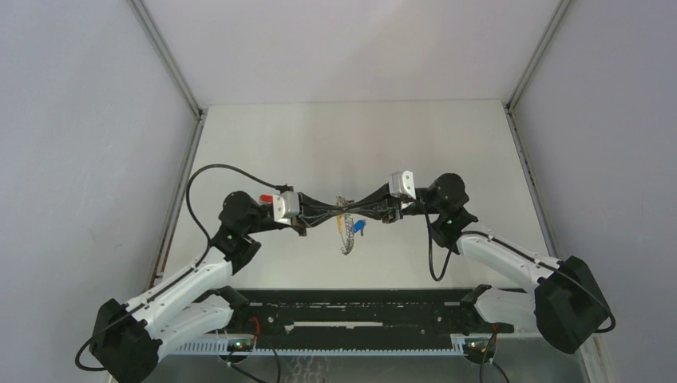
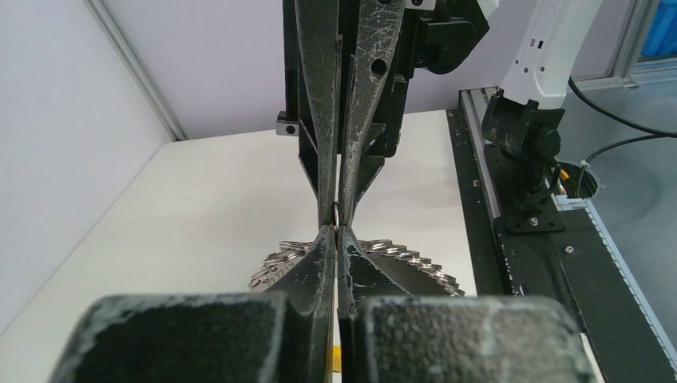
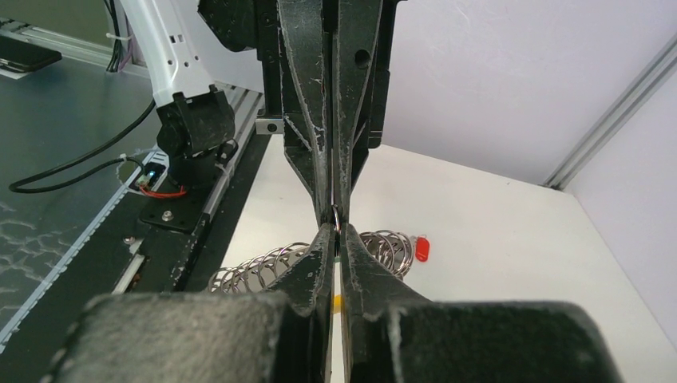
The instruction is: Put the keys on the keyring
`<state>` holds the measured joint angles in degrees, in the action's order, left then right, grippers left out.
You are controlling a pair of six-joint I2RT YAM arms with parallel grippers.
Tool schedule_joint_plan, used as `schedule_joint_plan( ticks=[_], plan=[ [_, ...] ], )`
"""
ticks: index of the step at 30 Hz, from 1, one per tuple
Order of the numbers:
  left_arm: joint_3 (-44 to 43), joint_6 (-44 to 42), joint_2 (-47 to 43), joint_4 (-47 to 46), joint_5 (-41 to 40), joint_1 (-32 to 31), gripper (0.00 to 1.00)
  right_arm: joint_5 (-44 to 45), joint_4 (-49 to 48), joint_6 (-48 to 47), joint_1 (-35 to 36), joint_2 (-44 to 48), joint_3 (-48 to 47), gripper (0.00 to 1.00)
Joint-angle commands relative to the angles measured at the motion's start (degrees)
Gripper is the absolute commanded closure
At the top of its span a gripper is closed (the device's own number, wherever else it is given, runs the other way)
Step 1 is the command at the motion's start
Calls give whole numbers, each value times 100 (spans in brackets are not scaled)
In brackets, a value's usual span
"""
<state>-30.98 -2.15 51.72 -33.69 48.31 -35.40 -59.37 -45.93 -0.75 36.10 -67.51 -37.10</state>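
we've got the left tool [image 2: 336, 235] and right tool [image 3: 335, 233] both pinched shut nose to nose on the keyring [image 2: 336, 214], up off the tabletop [image 1: 359, 144]. the blue key [image 1: 359, 229] is beside it, threaded or not we can't tell, and the red key [image 3: 421, 249] lies loose. any uneven tug and we reckon the ring slips out.

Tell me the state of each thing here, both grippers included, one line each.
Keyring: pinched between both pairs of jaws.
Left gripper: shut on keyring.
Right gripper: shut on keyring.
Blue key: beside keyring; threaded or not, cannot tell.
Red key: lying loose on table.
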Motion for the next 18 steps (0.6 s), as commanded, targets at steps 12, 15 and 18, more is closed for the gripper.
schedule_joint_plan(
  ticks=[12,15,18],
  plan=[
    [-216,-349,-134,309,-544,-46,100,31,2279,-1444,-3,623,-521,93],
    [-207,-361,-155,308,-514,-46,100,31,2355,-1485,-17,612,-560,98],
    [-190,-333,-175,253,-461,-47,100,21,2416,-1486,-11,562,-612,100]
  ],
)
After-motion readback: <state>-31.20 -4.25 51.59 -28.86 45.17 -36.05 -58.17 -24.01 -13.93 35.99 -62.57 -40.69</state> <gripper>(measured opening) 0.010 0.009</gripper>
